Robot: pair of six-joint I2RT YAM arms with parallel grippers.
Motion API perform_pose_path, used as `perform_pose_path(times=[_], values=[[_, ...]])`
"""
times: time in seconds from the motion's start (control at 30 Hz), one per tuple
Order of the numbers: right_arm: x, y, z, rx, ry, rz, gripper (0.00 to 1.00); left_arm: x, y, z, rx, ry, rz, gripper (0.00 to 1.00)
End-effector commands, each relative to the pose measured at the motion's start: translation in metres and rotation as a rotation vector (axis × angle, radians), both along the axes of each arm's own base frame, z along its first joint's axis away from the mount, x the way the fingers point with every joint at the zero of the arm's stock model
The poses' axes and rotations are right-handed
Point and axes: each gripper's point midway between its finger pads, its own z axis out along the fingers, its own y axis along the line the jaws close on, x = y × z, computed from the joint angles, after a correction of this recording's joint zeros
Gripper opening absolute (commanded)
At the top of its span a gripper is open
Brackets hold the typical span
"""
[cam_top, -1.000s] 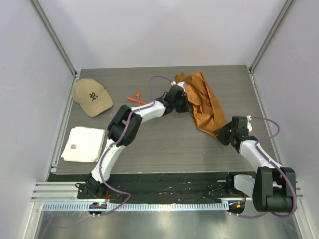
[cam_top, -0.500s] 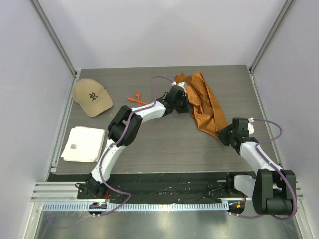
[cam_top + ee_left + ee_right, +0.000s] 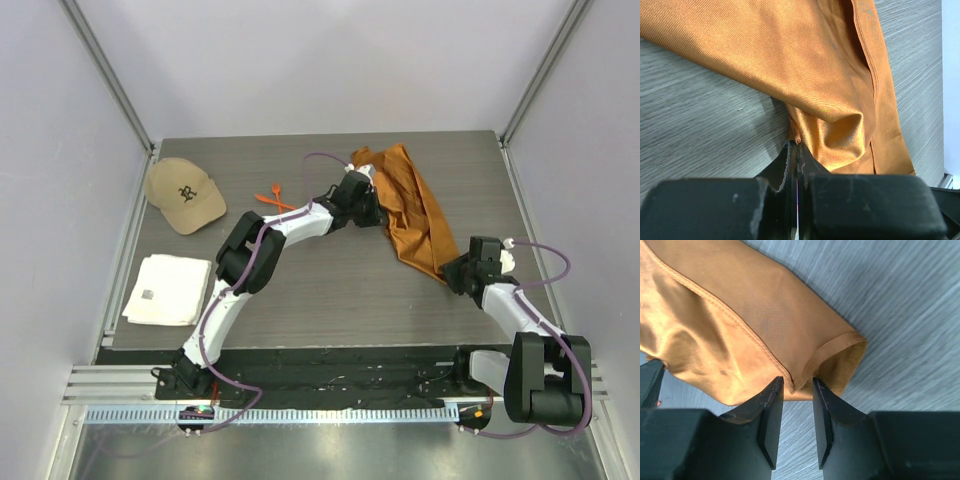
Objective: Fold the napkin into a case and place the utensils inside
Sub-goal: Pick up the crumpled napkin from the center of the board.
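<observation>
The grey wood-grain table (image 3: 340,290) carries a tan cap (image 3: 185,195) at its far left and a white towel (image 3: 168,290) nearer. Two orange utensils (image 3: 272,198) lie mid-back, with the rumpled napkin (image 3: 410,210) just right of centre.

One tan cap (image 3: 183,195) lies on the single table (image 3: 330,290). There is one white towel (image 3: 168,289), near the cap on its near side. There are two orange utensils (image 3: 274,198), just to the right of the cap, and they seem to cross one another. There is one rust-orange napkin (image 3: 410,205), well to the right of the cap, beyond the utensils. There are two arms, the left arm (image 3: 245,260) and the right arm (image 3: 520,310). Each carries one gripper, so there are two: the left gripper (image 3: 373,215) and the right gripper (image 3: 452,272), which is farther from the cap. Each gripper shows two fingers, four in all.
</observation>
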Motion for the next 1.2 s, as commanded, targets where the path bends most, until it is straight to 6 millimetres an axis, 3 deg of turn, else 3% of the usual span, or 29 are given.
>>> perform_pose_path(times=[0.0,0.3,0.47,0.57,0.6,0.63,0.8,0.83,0.9,0.93,0.97,1.0,1.03,1.1,1.13,1.17], values=[[0.014,-0.001,0.010,-0.003,-0.070,0.002,0.36,0.002,-0.013,0.049,-0.080,-0.076,-0.025,0.00],[0.018,0.009,-0.003,0.063,-0.078,0.009,0.34,-0.001,-0.016,0.050,-0.082,-0.077,-0.032,0.00],[0.023,0.010,0.001,0.069,-0.106,0.011,0.31,0.000,-0.016,0.049,-0.080,-0.077,-0.031,0.00],[0.027,0.009,0.004,0.062,-0.119,0.013,0.14,0.000,-0.016,0.050,-0.080,-0.081,-0.030,0.00],[0.029,0.009,0.007,0.061,-0.127,0.016,0.02,0.001,-0.015,0.051,-0.075,-0.083,-0.027,0.00],[0.036,0.008,0.016,0.059,-0.149,0.021,0.01,0.000,-0.013,0.049,-0.064,-0.084,-0.027,0.00],[0.052,-0.007,0.066,-0.019,-0.224,0.024,0.01,-0.001,0.001,0.080,-0.010,-0.134,-0.014,0.00],[0.061,-0.010,0.087,-0.033,-0.268,0.023,0.01,0.001,0.005,0.090,0.002,-0.146,-0.005,0.00],[0.061,-0.021,0.105,-0.069,-0.277,0.017,0.01,0.000,0.018,0.107,0.052,-0.162,0.025,0.00],[0.067,-0.027,0.132,-0.088,-0.336,0.008,0.01,-0.005,0.028,0.107,0.096,-0.132,0.035,0.00],[0.067,-0.038,0.145,-0.103,-0.358,-0.019,0.01,-0.008,0.034,0.112,0.111,-0.126,0.051,0.00],[0.066,-0.044,0.153,-0.120,-0.361,-0.025,0.01,-0.011,0.042,0.132,0.105,-0.142,0.070,0.00],[0.070,-0.052,0.180,-0.140,-0.411,-0.036,0.01,-0.020,0.051,0.130,0.129,-0.119,0.078,0.00],[0.067,-0.067,0.201,-0.142,-0.445,-0.067,0.01,-0.026,0.066,0.139,0.137,-0.120,0.118,0.00],[0.068,-0.071,0.220,-0.144,-0.484,-0.075,0.01,-0.036,0.079,0.158,0.128,-0.138,0.134,0.00],[0.066,-0.075,0.231,-0.143,-0.508,-0.087,0.01,-0.041,0.087,0.162,0.140,-0.137,0.147,0.00]])
